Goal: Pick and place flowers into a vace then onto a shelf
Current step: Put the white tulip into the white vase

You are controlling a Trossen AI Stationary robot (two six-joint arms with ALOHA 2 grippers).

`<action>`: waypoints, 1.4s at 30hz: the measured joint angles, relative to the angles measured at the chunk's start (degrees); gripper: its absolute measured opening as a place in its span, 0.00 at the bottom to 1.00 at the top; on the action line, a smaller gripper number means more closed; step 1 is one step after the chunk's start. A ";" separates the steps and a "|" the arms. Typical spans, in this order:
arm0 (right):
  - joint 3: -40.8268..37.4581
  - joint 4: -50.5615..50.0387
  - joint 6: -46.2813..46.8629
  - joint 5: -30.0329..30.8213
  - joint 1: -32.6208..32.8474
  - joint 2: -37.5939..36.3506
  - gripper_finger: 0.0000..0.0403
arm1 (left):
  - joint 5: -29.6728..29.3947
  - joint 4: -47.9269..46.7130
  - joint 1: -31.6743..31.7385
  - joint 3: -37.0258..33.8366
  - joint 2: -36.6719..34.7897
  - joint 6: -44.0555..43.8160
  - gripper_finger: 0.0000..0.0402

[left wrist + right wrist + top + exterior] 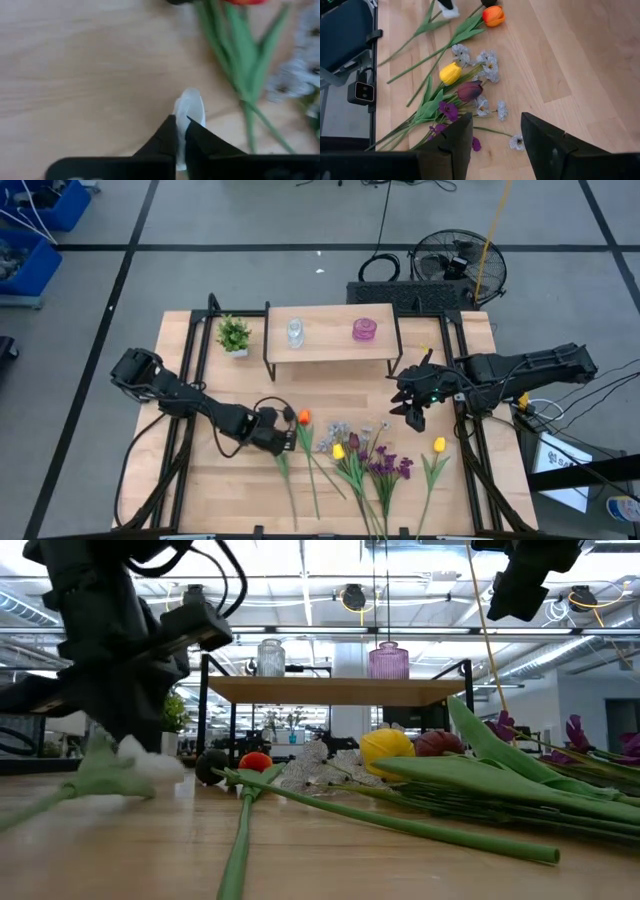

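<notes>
The white tulip (190, 107), lying on the tabletop (200, 480) left of the other flowers (370, 460), is clamped by the left claw (180, 131), while the right claw (495, 132) is held apart above them.

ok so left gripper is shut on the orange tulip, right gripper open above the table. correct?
Not quite. The left gripper is shut on the white tulip, as the left wrist view shows; the orange tulip lies free beside it. The right gripper is open above the table.
</notes>
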 joint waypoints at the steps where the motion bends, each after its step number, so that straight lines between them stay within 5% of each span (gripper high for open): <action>1: 0.00 0.00 0.00 0.00 0.00 0.00 0.40 | 0.00 1.19 0.00 0.00 0.00 0.23 0.03; 14: 0.00 0.00 0.00 -0.20 0.00 0.00 0.40 | -0.63 4.32 -0.24 0.00 0.00 0.83 0.02; 27: 0.00 0.00 0.00 -0.22 0.00 0.00 0.40 | -10.29 4.35 0.11 0.00 0.00 -4.04 0.03; 34: 0.00 0.00 0.00 -0.24 0.00 0.00 0.40 | -6.81 6.27 2.06 0.00 -0.04 -16.49 0.02; 42: 0.00 0.00 0.00 -0.24 -0.02 0.00 0.40 | -5.91 8.90 2.83 0.02 -0.07 -12.55 0.02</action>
